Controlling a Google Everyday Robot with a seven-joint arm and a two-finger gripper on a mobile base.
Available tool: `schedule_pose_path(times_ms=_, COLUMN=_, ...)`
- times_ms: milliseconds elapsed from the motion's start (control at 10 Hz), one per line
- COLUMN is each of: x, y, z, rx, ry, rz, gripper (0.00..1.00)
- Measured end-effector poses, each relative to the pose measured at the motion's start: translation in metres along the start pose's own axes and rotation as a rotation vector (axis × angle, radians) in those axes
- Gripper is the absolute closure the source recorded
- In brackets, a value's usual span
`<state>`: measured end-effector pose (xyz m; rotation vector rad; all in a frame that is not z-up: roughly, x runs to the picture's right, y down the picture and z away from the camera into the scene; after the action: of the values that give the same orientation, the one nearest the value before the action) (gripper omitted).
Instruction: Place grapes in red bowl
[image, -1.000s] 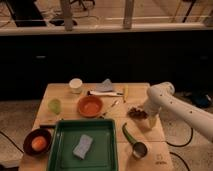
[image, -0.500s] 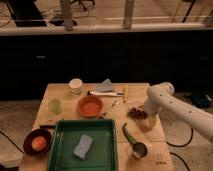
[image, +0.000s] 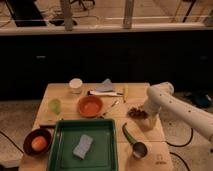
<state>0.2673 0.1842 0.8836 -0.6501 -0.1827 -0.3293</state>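
Roughly, by label:
Grapes: the grapes (image: 136, 112) lay as a dark lumpy bunch on the right part of the tabletop (image: 60, 90), near its right edge.
Gripper: the gripper (image: 146, 117) hung low at the right end of the bunch, touching it or just beside it; whether the fingers were wide, narrow or closed on the fruit could not be told.
Key relation: the grapes lay just left of the gripper, and the red bowl (image: 90, 106) lay farther left again, near the middle of the tabletop, so the carry looked to be a leftward one.
Bunch axis: it seemed to run left to right, though faintly.
In the way: a small utensil (image: 111, 106) lay between grapes and bowl, flat on the tabletop; it looked low enough to pass over.
Nearby: a green scoop (image: 131, 139) sat on the near side of the grapes, a green tray (image: 64, 150) with a sponge (image: 83, 146) near and left.
Not the goal: a darker bowl (image: 30, 138) holding an orange ball (image: 39, 143) stood at the near left corner.
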Motion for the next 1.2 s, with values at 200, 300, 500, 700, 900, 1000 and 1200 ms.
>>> schedule_pose_path(times_ms=200, x=0.0022, y=-0.0011, z=0.0001, rx=-0.002, ry=0.002, rz=0.006, gripper=0.20)
schedule_pose_path(times_ms=300, x=0.0034, y=-0.0006, z=0.0004, rx=-0.005, ry=0.003, rz=0.008, gripper=0.20)
schedule_pose_path(times_ms=500, x=0.0055, y=-0.0006, z=0.0004, rx=-0.009, ry=0.004, rz=0.013, gripper=0.23)
schedule_pose_path(times_ms=700, x=0.0073, y=-0.0004, z=0.0005, rx=-0.013, ry=0.005, rz=0.018, gripper=0.23)
schedule_pose_path(times_ms=900, x=0.0088, y=-0.0002, z=0.0009, rx=-0.016, ry=0.006, rz=0.022, gripper=0.20)
schedule_pose_path(times_ms=1000, x=0.0091, y=-0.0008, z=0.0006, rx=-0.017, ry=0.006, rz=0.023, gripper=0.20)
schedule_pose_path(times_ms=1200, x=0.0109, y=-0.0012, z=0.0002, rx=-0.021, ry=0.006, rz=0.027, gripper=0.32)
